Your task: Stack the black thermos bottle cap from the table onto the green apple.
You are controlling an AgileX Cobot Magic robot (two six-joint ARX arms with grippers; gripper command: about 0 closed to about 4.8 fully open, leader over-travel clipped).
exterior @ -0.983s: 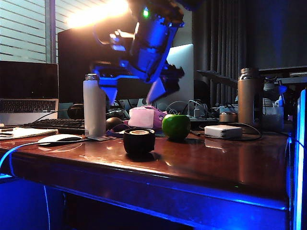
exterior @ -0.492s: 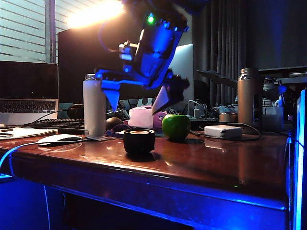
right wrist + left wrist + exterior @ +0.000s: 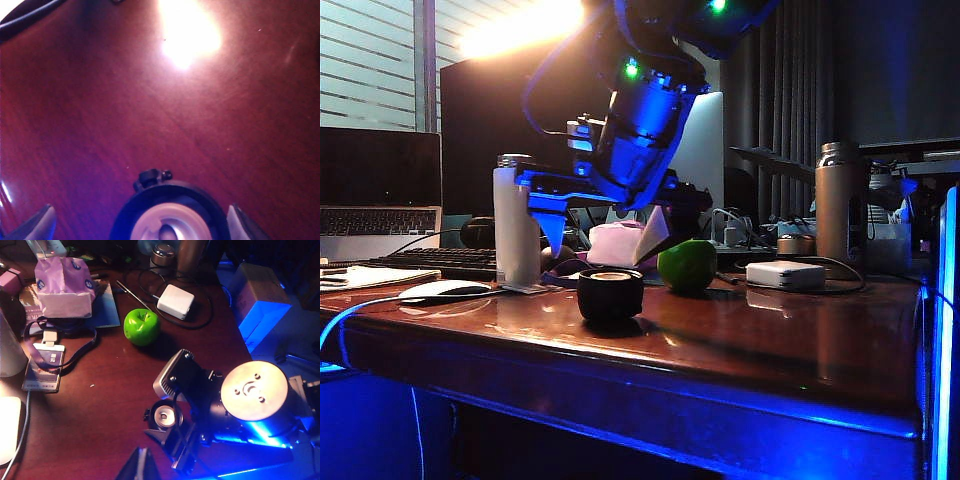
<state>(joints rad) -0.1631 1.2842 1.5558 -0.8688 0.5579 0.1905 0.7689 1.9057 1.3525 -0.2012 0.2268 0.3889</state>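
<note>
Squat black cap (image 3: pixel 610 293) sits on glossy table (image 3: pixel 770 340), right claw (image 3: pixel 603 233) spread above.

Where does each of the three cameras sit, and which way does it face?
Exterior: low at the table's front edge, looking across it; right hand open above the black cap.
Left wrist: high up, looking down on the green apple and the right arm; left hand's closed fingertips at the bottom edge.
Right wrist: looking down at a slant; open fingertips flank the cap.
Shared: the cap shows in all three views, the apple in two.
</note>
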